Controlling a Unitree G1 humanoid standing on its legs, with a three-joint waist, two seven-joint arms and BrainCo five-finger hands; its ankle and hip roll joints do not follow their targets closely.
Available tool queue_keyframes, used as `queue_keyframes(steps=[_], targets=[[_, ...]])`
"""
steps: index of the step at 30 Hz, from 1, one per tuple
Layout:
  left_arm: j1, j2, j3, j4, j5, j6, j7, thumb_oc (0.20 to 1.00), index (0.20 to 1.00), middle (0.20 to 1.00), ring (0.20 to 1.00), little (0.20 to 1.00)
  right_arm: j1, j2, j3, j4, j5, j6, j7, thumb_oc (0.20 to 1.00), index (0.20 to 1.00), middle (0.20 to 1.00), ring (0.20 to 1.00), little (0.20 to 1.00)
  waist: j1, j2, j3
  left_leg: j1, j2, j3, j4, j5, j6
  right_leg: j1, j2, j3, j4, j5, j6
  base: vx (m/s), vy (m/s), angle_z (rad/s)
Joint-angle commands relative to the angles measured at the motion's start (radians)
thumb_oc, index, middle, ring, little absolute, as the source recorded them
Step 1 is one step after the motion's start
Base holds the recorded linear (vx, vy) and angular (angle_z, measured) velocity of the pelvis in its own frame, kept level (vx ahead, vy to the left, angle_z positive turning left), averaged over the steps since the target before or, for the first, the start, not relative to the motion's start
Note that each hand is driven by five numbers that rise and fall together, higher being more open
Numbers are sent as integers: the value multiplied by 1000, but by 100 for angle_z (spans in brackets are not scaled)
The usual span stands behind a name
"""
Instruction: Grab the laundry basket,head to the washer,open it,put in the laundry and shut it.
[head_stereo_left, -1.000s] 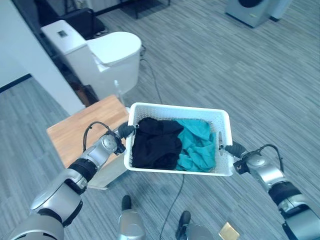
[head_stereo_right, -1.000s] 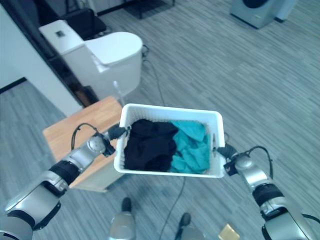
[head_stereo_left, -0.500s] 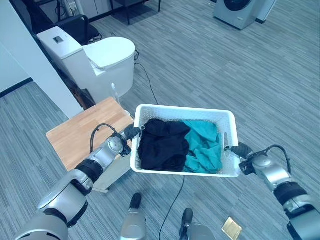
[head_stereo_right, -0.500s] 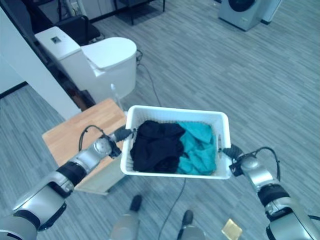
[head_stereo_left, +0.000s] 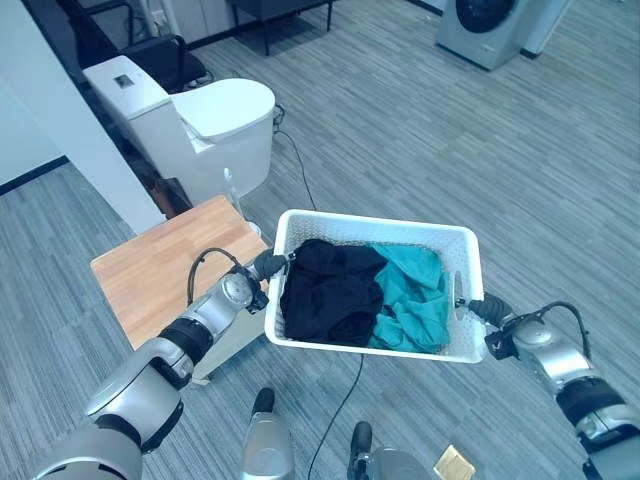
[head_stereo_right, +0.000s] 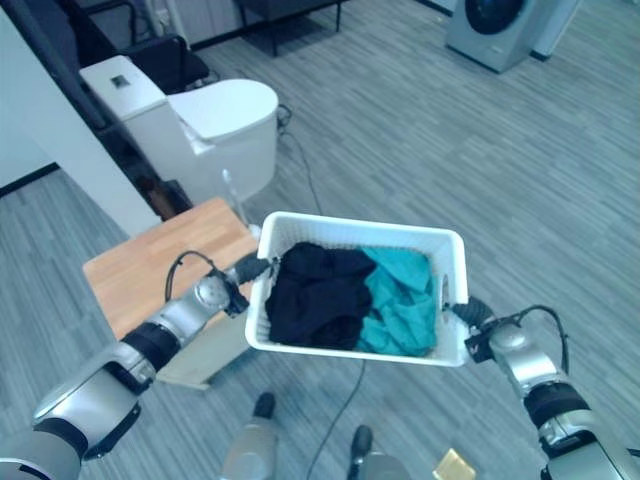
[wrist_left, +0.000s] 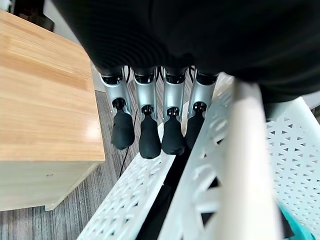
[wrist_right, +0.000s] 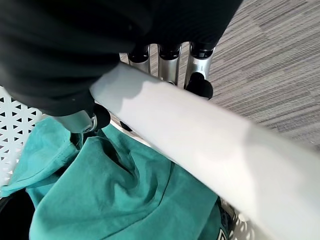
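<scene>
Fingers (wrist_left: 150, 135) of the left hand (head_stereo_left: 262, 267) curl under the rim at the 9 o'clock end of the laundry basket (head_stereo_left: 372, 226) and hold it. The right hand (head_stereo_left: 487, 310) holds the 3 o'clock end, with its thumb (wrist_right: 82, 120) inside and its fingers (wrist_right: 199, 82) outside the rim. The basket is white plastic with little triangle holes in its walls, and it hangs in the air between both hands. Inside lie black clothes (head_stereo_left: 330, 290) toward 9 o'clock and teal clothes (head_stereo_left: 412, 300) toward 3 o'clock. The rim hides part of the right hand's fingers. A wooden bench (head_stereo_left: 160, 270) stands just past the left hand at 9 o'clock. A white toilet (head_stereo_left: 215, 120) is at 11 o'clock, and the washer (head_stereo_left: 490, 28), cut off by the edge, is far off at 1 o'clock.
</scene>
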Motion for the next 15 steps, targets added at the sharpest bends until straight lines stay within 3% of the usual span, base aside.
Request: queue_keyframes(steps=[1,5,6,7,10,11,12,13,14,15], targets=[[-102,51,58,51,9,-50,34,200,200,200,200,200,-11,-66,-91,-104,99,-90,17,200,200,200,200,200,15,-53,-60,-139,-105,63,-31,-22,110,95,35,24,-78,-83,-6,106,5,8],[-102,51,58,51,9,-50,34,200,200,200,200,200,-11,-66,-91,-104,99,-90,17,200,200,200,200,200,15,-54,-60,-138,-105,63,-32,-22,110,95,35,24,-78,-83,-6,44,-1,5],[-99,48,51,51,8,-53,34,200,200,200,200,200,-17,-56,-77,-97,102,-96,16,200,200,200,200,200,33,-46,-63,-179,-115,99,-111,2,105,110,52,10,-77,-103,-2,833,68,4],[-81,79,57,1,15,-57,27,200,200,200,200,200,-60,3,-42,-75,101,-102,14,200,200,200,200,200,83,-66,-102,-173,-137,145,-203,23,135,161,40,20,-18,-176,24,999,100,-2],[-69,99,70,-20,18,-57,28,200,200,200,200,200,-64,40,-38,-78,97,-103,22,200,200,200,200,200,94,-88,-122,-175,-164,144,-135,-1,152,173,13,39,29,-183,43,580,117,-68],[-50,104,79,-21,27,-58,31,200,200,200,200,200,-73,91,-21,-60,84,-105,26,200,200,200,200,200,107,-109,-140,-139,-198,158,-94,-56,188,154,-27,59,150,-127,80,478,168,-50],[-38,110,87,-24,26,-54,31,200,200,200,200,200,-75,108,-17,-56,74,-101,30,200,200,200,200,200,107,-112,-143,-111,-209,155,-96,-77,206,118,-39,75,227,-77,103,472,170,-21],[-38,110,88,-25,26,-54,31,200,200,200,200,200,-75,108,-16,-56,74,-101,30,200,200,200,200,200,108,-110,-146,-113,-206,155,-99,-73,206,115,-36,76,227,-74,103,324,137,-60],[-23,114,101,-25,23,-53,34,200,200,200,200,200,-85,135,-6,-46,61,-96,36,200,200,200,200,200,95,-107,-140,-67,-218,160,-104,-103,238,41,-56,106,392,69,144,278,125,-51],[-18,115,105,-26,22,-52,38,200,200,200,200,200,-88,146,-1,-45,52,-94,41,200,200,200,200,200,84,-96,-135,-43,-214,160,-112,-113,251,3,-57,113,468,107,150,359,144,-36]])
